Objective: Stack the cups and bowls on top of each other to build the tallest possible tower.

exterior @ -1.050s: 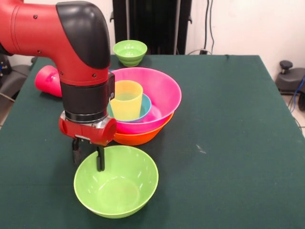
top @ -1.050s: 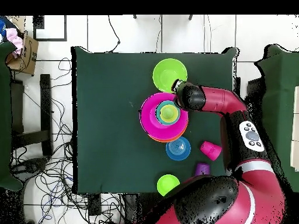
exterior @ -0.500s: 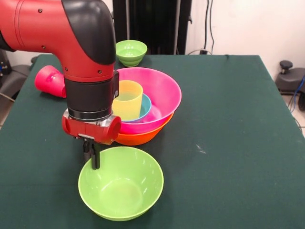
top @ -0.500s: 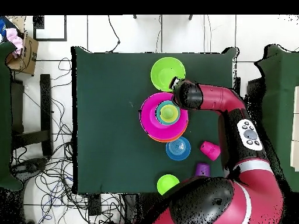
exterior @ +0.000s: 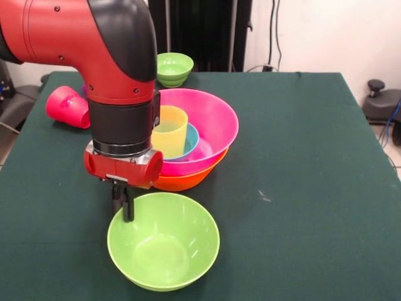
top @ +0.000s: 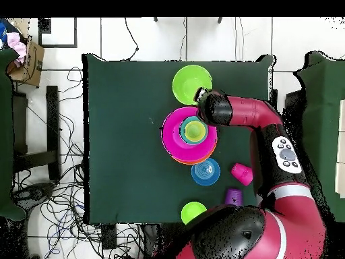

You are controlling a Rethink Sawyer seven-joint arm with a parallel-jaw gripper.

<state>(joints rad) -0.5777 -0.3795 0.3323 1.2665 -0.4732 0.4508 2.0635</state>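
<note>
Bench (exterior: 326,144): dark green cloth top, rectangular. Wall (exterior: 326,31): white, w/ black cables (exterior: 274,31) hanging. Dark panel (exterior: 200,31) behind bench, centre. Floor (top: 135,37): white tiles, tangled black cables (top: 60,202) at one side. Cardboard box (top: 30,61) in a corner. Black chair base (exterior: 379,94) at frame edge.

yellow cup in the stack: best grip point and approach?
Take the yellow cup by its rim, coming straight down from above. It stands upright with its mouth open, nested in the blue bowl inside the pink bowl, so its lower wall is hidden and side access is blocked by the bowl walls.
</note>
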